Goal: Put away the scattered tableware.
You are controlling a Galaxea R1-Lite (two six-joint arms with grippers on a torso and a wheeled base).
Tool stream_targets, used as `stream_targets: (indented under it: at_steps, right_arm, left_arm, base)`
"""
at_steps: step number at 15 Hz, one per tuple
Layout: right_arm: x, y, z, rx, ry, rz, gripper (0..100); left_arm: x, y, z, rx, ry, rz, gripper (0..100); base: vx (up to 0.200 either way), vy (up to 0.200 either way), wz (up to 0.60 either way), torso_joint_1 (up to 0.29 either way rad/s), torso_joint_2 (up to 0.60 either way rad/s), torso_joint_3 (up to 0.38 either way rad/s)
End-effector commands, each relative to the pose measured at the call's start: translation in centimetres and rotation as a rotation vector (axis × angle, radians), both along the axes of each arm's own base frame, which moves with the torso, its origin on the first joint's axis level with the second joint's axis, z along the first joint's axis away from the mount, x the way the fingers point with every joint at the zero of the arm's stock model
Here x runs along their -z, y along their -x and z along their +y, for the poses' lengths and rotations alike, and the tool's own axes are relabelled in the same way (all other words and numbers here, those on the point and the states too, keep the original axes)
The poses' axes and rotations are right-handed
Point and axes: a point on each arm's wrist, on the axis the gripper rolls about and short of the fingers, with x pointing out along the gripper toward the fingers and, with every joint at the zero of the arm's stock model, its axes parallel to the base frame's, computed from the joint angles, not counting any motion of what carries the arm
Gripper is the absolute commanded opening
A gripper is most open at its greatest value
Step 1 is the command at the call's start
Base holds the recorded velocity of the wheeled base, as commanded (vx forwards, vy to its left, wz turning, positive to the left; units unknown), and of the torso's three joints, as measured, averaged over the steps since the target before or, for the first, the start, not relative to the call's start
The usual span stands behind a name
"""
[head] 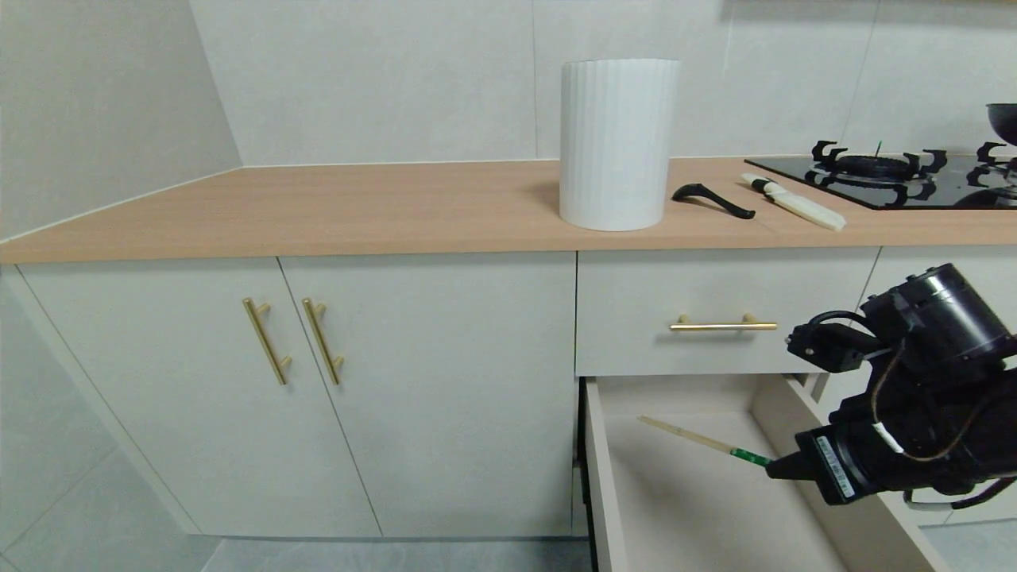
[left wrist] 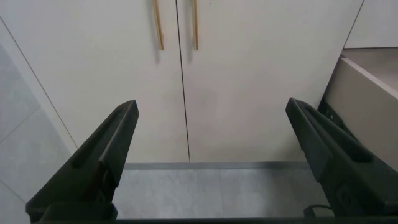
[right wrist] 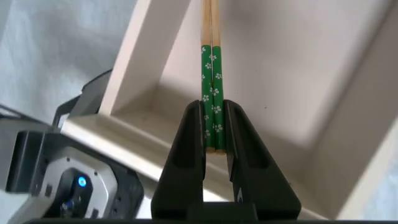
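Right gripper (head: 775, 469) is pinching a pair of chopsticks (right wrist: 211, 68) by their green ends, fingers (right wrist: 193, 130) pressed tight on both sticks, w/ the bare tips pointing into the open drawer (head: 600, 477) under the counter (head: 318, 206); the sticks hang tilted over the drawer floor, and I can't tell if the tips touch it yet. Step in hand looks like laying them in the drawer. To do it well: lower the wrist until the sticks lie near flat & close to the floor before letting go, so they don't drop, bounce or roll apart; keep them well inside the side walls, not across the rim, else the drawer may not shut; open only a little, then pull straight back & up so no stick gets dragged along. Left gripper (left wrist: 211, 112) is spread wide, holding nothing, low in front of the cabinet doors (left wrist: 249, 81), apart from the drawer, fine there. Left to do, prob. next: a black spoon (head: 711, 199) & a knife (head: 794, 202) on the counter beside a white canister (head: 616, 143), near the stove (head: 882, 179)
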Motion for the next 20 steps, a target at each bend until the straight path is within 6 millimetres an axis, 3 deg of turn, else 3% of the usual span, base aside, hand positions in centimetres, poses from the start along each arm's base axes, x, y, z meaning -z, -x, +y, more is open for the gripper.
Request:
stream_targets:
  at_steps: [1, 5, 9, 17, 20]
  right_arm:
    - [5.5, -3.9, 1.9, 0.08, 0.022, 0.15, 0]
    - [10.4, -7.1, 3.5, 0.155, 0.015, 0.223, 0]
    - [13.2, -8.5, 4.5, 0.216, 0.031, 0.233, 0]
    - [18.4, -8.6, 7.0, 0.212, 0.174, 0.262, 0]
    - [19.1, -8.7, 7.1, 0.217, 0.188, 0.27, 0]
  left_arm:
    - [0.0, 0.0, 0.0, 0.0, 0.0, 0.001, 100]
    - [0.0, 0.0, 0.0, 0.0, 0.0, 0.001, 100]
    - [0.0, 0.0, 0.0, 0.0, 0.0, 0.001, 100]
    - [0.0, 0.0, 0.0, 0.0, 0.0, 0.001, 100]
    - [0.0, 0.0, 0.0, 0.0, 0.0, 0.001, 100]
  base:
    - [0.0, 0.0, 0.0, 0.0, 0.0, 0.0]
    - [0.0, 0.0, 0.0, 0.0, 0.0, 0.0]
    - [0.0, 0.0, 0.0, 0.0, 0.0, 0.0]
    - [0.0, 0.0, 0.0, 0.0, 0.0, 0.0]
    - [0.0, 0.0, 0.0, 0.0, 0.0, 0.0]
